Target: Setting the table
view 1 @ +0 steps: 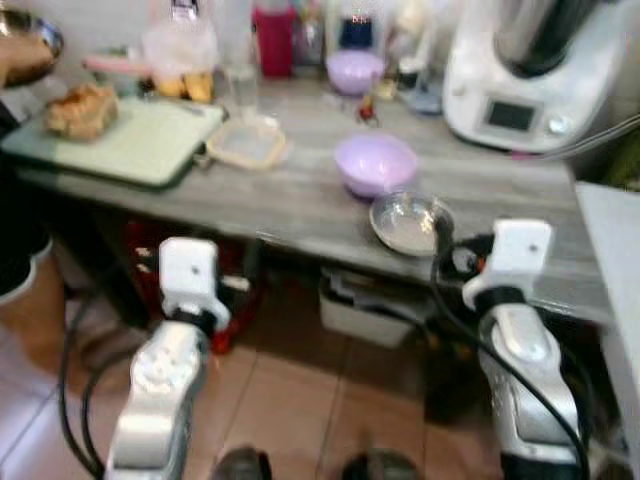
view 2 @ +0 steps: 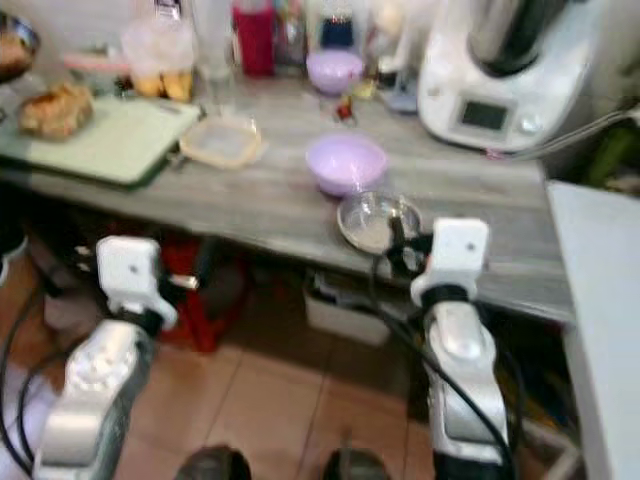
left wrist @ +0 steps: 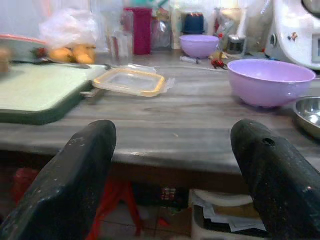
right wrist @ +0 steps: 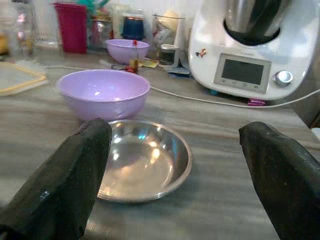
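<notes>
A: What lies nearest the right end effector (right wrist: pixel 170 175)?
B: Its two black fingers are spread wide, and the steel dish (right wrist: pixel 142 160) rests on the grey tabletop (right wrist: pixel 220 200) directly ahead, between them and just beyond the tips. It stands near the tabletop's front edge.

A: And past the dish?
B: The lavender bowl (right wrist: pixel 103 92) sits just behind it, close but, judging from the wrist view, not quite touching. Farther on stand the white kitchen machine (right wrist: pixel 247 47) and a second lavender bowl (right wrist: pixel 127 50).

A: The left end effector (left wrist: pixel 170 175)?
B: Also spread, level with the tabletop edge, holding nothing. The clear lidded container (left wrist: pixel 131 81) lies ahead of it, the green cutting board (left wrist: pixel 37 92) off to one side.

A: How should the dish be taken?
B: Probably by the rim: advance low, close one finger inside and one outside, and avoid nudging the bowl behind.
</notes>
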You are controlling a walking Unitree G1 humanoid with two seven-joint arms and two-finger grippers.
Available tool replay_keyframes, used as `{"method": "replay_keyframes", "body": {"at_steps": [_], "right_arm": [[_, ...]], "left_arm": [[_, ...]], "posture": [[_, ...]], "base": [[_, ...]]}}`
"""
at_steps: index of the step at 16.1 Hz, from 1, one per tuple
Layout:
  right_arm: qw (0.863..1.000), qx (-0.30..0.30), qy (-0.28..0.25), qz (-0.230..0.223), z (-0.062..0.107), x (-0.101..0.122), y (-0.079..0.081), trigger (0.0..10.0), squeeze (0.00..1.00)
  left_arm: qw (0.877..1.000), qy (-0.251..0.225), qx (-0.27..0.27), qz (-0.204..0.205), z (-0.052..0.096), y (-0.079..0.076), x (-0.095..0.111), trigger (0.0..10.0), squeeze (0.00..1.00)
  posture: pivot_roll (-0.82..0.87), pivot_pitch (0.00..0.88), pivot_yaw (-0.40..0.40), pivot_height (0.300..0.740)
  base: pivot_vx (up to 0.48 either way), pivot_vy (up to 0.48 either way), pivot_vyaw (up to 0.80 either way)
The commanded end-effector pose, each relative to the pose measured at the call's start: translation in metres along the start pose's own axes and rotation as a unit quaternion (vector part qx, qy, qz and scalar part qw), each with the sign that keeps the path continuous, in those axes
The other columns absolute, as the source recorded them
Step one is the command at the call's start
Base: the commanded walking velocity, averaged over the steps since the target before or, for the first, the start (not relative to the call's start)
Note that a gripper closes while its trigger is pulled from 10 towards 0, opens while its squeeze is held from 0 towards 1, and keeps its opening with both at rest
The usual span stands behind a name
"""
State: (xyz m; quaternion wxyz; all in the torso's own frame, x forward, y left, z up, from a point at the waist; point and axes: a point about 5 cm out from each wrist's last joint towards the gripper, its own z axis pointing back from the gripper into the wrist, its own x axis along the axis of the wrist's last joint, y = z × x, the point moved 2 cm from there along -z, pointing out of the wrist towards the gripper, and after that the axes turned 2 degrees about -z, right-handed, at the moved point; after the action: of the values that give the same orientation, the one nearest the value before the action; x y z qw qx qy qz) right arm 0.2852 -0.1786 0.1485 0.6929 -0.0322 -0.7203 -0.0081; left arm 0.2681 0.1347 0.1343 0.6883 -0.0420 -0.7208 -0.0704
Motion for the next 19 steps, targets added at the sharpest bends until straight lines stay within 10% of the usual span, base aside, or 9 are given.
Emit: {"method": "replay_keyframes", "body": {"at_steps": [1, 3, 19], "right_arm": [[1.0, 0.002, 0.0, 0.003, -0.002, 0.0, 0.0, 10.0, 0.0], [0.997, -0.035, 0.013, -0.063, -0.001, -0.006, -0.003, 10.0, 0.0], [0.998, -0.006, 0.026, -0.058, 0.0, -0.009, -0.004, 10.0, 0.0]], "left_arm": [[1.0, 0.005, 0.003, 0.003, 0.002, -0.001, -0.003, 10.0, 0.0], [1.0, 0.005, 0.003, 0.003, 0.001, -0.001, -0.003, 10.0, 0.0], [0.999, -0.003, -0.031, 0.013, 0.004, -0.009, 0.0, 10.0, 0.0]], "posture": [[0.01, 0.029, -0.004, 0.74], [0.01, 0.031, -0.004, 0.74], [0.01, 0.039, -0.003, 0.74]], "base": [[-0.315, 0.0, 0.0], [-0.336, 0.0, 0.0], [-0.087, -0.161, -0.13]]}}
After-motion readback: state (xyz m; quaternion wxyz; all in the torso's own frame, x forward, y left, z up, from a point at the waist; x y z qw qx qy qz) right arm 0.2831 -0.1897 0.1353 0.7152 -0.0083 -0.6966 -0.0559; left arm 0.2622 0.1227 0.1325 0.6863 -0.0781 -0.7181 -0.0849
